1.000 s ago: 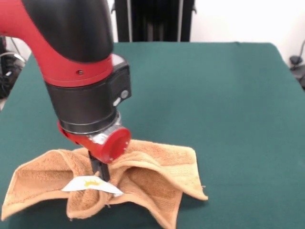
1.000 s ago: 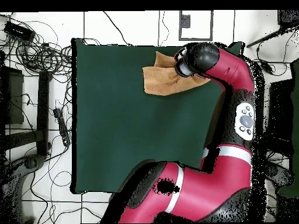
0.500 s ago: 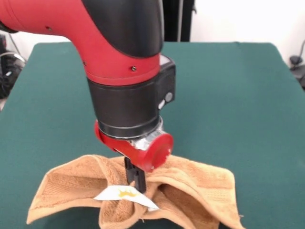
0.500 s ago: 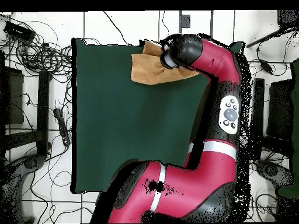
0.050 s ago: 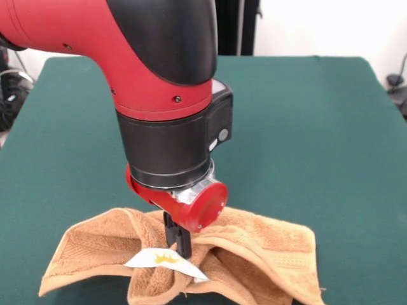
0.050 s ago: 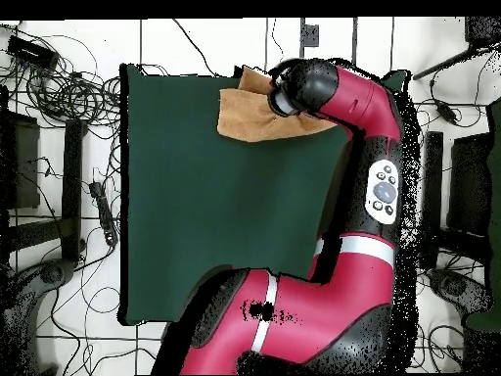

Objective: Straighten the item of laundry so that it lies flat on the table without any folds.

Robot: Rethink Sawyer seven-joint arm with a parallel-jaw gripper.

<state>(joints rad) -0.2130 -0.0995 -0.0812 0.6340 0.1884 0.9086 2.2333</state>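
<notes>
The item of laundry (image 5: 267, 244) is an orange-tan towel, bunched into ridges and folds at the near edge of the green table (image 5: 305, 127). Its white tag (image 5: 164, 261) with yellow print lies on top, just in front of my gripper (image 5: 178, 243). The gripper points straight down into the towel's middle fold, its dark fingers pinched together on the cloth. In the overhead view the towel (image 6: 245, 113) sits at the table's (image 6: 215, 215) top edge, partly under the arm's wrist (image 6: 294, 88), which hides the gripper.
The towel's front folds run past the picture's bottom edge in the front view. Cables (image 6: 59, 88) and dark equipment lie on the floor beside the table. My arm's red body (image 6: 333, 274) covers the table's right side from above.
Over the second, the gripper moved to the right in the front view and the towel slid along with it. In the last half second both barely shifted.
</notes>
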